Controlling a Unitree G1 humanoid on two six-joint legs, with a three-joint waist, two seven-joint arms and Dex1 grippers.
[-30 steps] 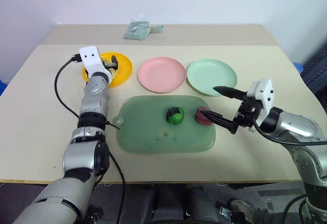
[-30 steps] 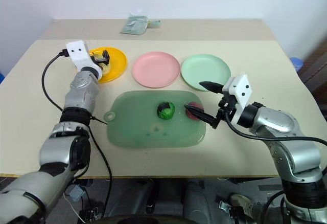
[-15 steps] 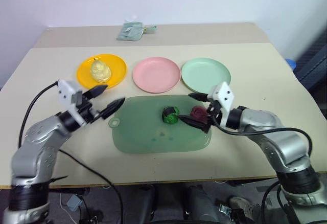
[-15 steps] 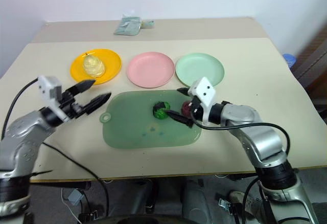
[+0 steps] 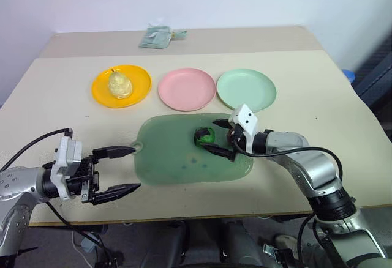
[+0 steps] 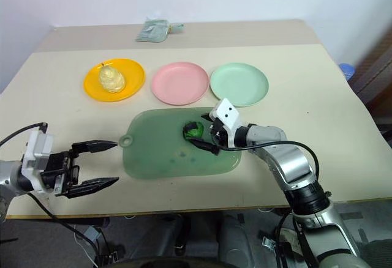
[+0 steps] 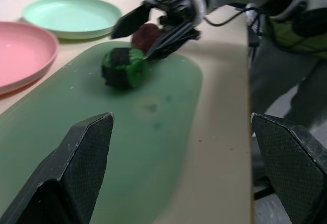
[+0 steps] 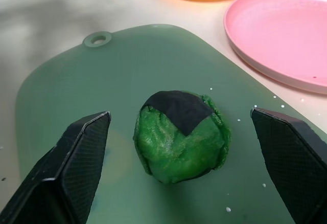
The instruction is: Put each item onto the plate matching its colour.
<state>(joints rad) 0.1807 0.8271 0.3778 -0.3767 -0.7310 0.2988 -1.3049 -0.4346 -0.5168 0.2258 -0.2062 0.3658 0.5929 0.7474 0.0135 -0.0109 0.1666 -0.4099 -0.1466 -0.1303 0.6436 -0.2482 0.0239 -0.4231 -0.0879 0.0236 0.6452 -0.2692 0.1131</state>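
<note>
Right gripper [image 5: 222, 138] spread wide, empty, aimed at green leafy ball [image 5: 204, 136] on translucent mat [image 5: 177, 164] | ball just ahead, centred between fingers | maroon lump [image 7: 146, 36] just beside | left gripper [image 5: 119, 170] wide, empty, well apart.

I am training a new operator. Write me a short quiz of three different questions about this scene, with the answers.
1. True or false: the yellow pear lies on the pink plate.
2. Which item sits between the open fingers of the right tool? A) green leafy ball B) red lump C) pear
3. Fill in: the left tool is ____, holding nothing.

Key: 1 false, it is on the yellow plate; 2 A; 3 open.
</note>
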